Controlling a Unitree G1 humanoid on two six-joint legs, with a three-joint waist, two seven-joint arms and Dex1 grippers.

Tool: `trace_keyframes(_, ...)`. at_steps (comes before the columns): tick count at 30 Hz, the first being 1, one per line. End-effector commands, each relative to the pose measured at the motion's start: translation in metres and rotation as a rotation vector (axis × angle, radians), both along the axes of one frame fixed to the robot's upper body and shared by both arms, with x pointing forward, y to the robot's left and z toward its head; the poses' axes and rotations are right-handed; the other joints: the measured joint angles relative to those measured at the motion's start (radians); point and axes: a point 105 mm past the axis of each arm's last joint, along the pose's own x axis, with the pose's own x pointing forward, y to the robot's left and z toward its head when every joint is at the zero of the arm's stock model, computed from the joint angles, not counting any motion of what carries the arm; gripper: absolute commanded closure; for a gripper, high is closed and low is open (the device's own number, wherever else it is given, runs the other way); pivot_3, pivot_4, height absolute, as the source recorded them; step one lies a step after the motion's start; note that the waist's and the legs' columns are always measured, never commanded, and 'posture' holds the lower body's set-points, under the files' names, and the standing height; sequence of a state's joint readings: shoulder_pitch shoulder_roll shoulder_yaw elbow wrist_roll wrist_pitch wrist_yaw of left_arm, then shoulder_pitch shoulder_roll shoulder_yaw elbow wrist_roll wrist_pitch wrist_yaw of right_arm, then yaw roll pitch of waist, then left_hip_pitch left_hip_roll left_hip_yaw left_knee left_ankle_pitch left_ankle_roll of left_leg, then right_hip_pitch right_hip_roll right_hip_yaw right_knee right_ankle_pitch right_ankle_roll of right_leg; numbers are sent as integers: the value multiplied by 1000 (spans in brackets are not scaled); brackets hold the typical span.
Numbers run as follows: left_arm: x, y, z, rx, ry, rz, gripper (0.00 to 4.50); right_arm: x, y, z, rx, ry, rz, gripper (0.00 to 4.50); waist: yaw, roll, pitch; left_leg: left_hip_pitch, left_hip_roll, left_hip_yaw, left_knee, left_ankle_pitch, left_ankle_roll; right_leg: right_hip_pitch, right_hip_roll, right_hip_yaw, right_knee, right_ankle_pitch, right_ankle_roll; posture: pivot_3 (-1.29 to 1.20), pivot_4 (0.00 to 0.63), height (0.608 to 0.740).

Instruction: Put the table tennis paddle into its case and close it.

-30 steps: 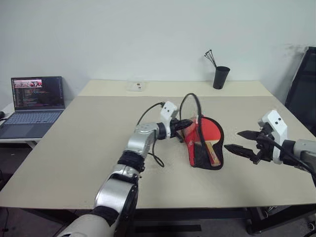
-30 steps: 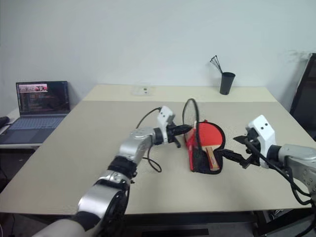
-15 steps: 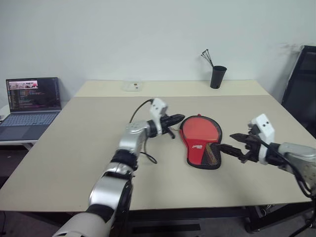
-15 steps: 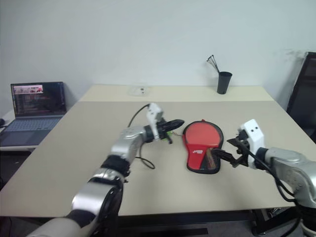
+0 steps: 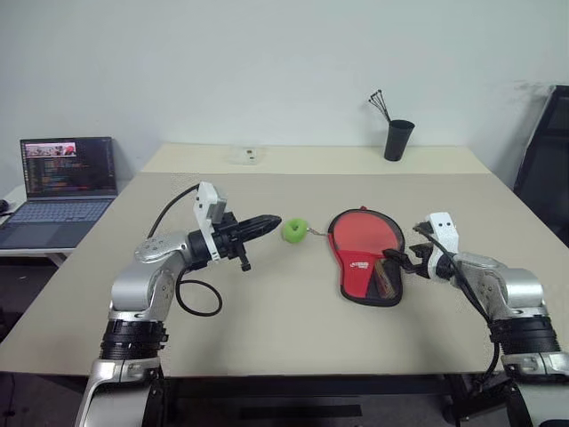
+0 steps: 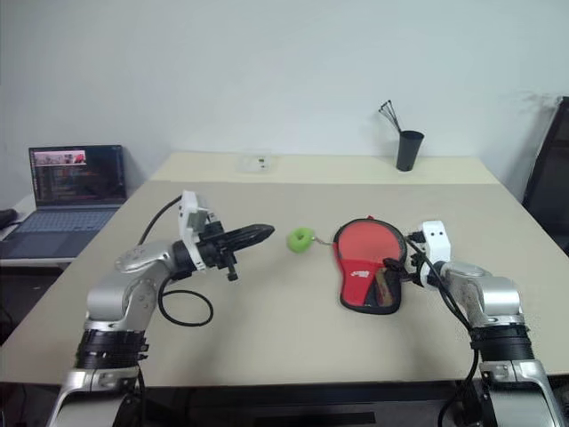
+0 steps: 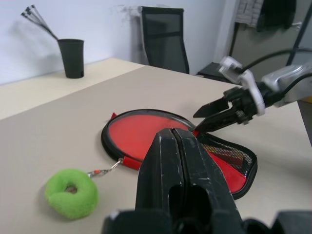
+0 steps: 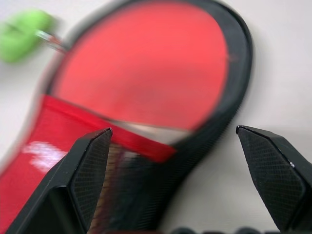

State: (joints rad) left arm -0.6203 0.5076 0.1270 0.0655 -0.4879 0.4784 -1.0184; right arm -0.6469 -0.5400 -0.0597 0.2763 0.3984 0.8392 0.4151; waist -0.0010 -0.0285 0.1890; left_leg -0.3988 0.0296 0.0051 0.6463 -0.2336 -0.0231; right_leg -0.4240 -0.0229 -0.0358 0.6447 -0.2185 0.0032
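Paddle (image 5: 363, 235) sits inside case (image 5: 367, 267), right of desk (image 5: 267, 302) centre, flap still unzipped. Left gripper (image 5: 267, 223), jaws pressed together, empty, near green tag (image 5: 294, 229). Right gripper (image 5: 400, 260), jaws spread, at case's right edge. Remaining, I'd say: zip it closed.
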Motion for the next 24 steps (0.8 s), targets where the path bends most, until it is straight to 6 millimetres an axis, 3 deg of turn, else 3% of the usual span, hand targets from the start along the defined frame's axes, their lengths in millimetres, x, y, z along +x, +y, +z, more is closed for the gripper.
trace_keyframes(1, -7, -1, 17, -10, -67, 3, 4479, 11, -7, 2, -27, -22, -10, 0, -1, 0, 0, 0, 0, 0, 0, 0, 0, 0, 0, 0, 0, 0, 0, 0, 150, 740)
trace_keyframes(13, -7, 4, 22, 1, -78, 25, 4479, -5, 2, -18, 15, 126, 107, 0, -3, 0, 0, 1, 1, 0, 0, 0, 0, 0, 0, 0, 1, 0, 0, 0, 150, 740)
trace_keyframes(21, -5, 2, 24, 9, -84, 24, 4479, -2, 5, -34, 8, 161, 95, 0, -5, -1, -1, 2, 1, 0, 0, 0, 0, 1, 1, 0, 1, 0, 0, 0, 150, 740)
trace_keyframes(24, -5, 3, 24, 14, -86, 23, 4500, 2, 10, -39, -5, 166, 96, 615, -9, -3, -2, 5, 1, 1, 0, 0, 0, 3, 1, 0, 1, 0, 0, 0, 150, 740)
